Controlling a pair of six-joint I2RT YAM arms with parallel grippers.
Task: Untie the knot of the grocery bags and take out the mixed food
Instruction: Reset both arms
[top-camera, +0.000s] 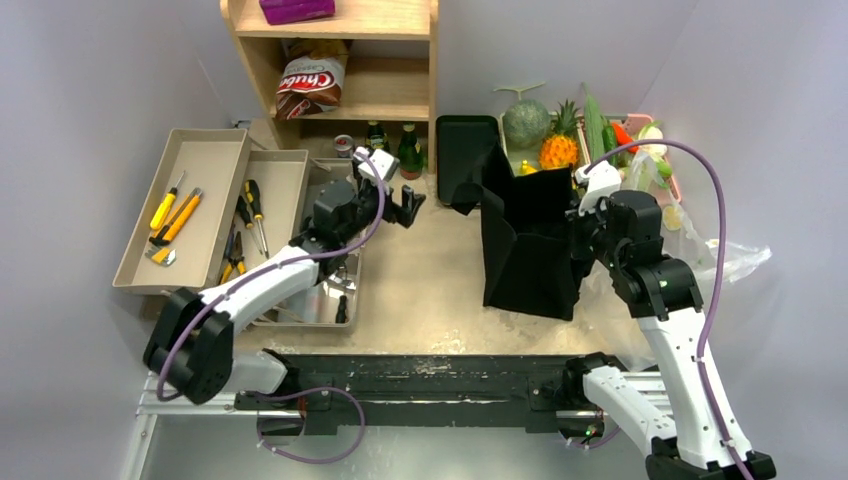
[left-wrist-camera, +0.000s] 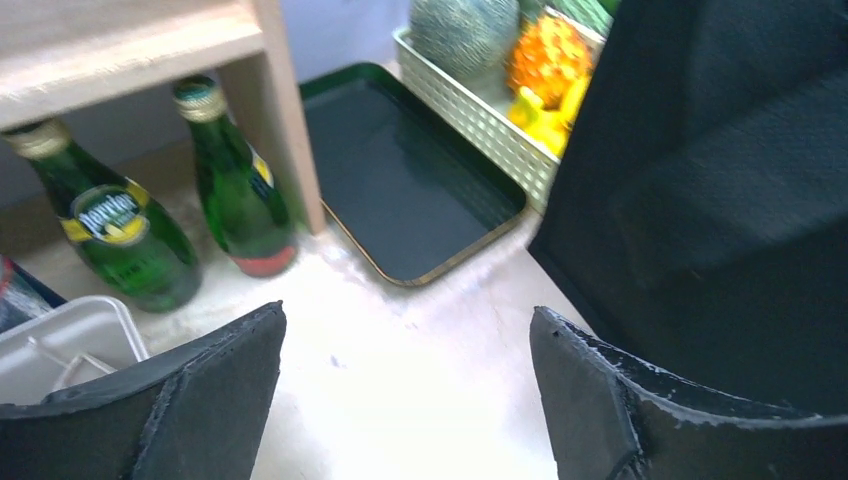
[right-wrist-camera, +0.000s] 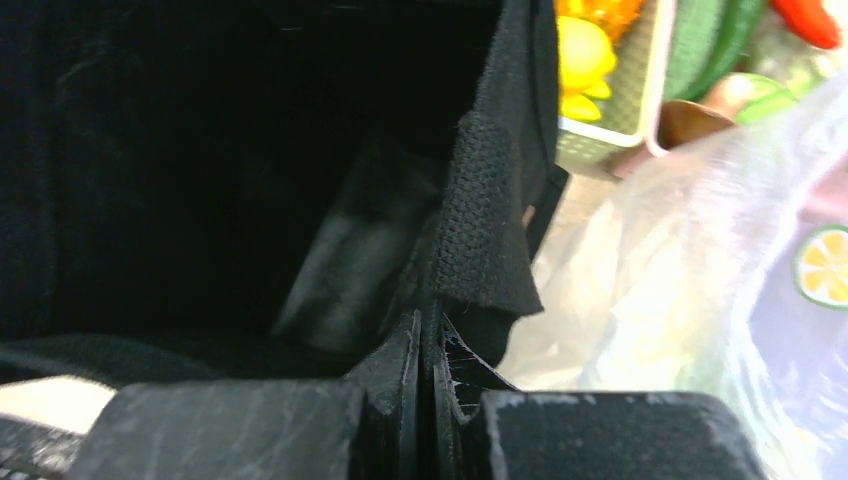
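Note:
The black cloth bag stands open mid-table, and its inside looks dark and empty in the right wrist view. My right gripper is shut on the bag's right rim, the cloth pinched between the jaws. The see-through plastic bag lies to its right with a citrus slice showing through it. My left gripper is open and empty above the bare table, left of the bag. Two green bottles stand under the shelf. The melon lies in the white basket, the cucumber and a red pepper in the pink one.
A flat black tray lies between the shelf and the white basket. The wooden shelf holds a chip packet. Beige trays with yellow-handled tools and a metal tray sit at the left.

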